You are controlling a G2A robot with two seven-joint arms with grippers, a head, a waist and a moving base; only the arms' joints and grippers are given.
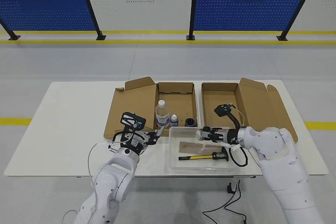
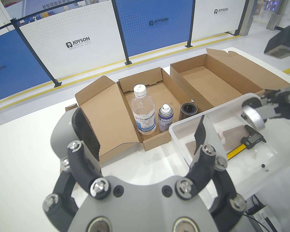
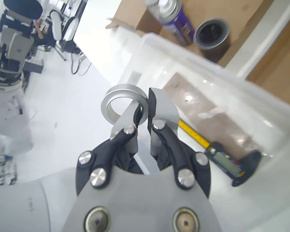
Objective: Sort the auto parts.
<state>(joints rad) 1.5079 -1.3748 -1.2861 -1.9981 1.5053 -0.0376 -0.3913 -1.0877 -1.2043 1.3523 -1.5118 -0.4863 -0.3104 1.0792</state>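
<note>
Gripping metal ring (image 3: 125, 90) over clear bin (image 3: 181, 55): right hand (image 3: 145, 106); left hand (image 2: 143, 131) spread wide beside bin, empty.

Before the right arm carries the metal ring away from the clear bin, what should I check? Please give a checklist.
1. Grip: right gripper shut on metal ring: ok.
2. Height: ring above clear bin rim: cannot tell.
3. Snag: caliper lies apart from ring, on bin floor: ok.
4. Room: right box has bare floor: ok.
5. Path: left gripper open, near bin corner, off the ring: ok.
</note>
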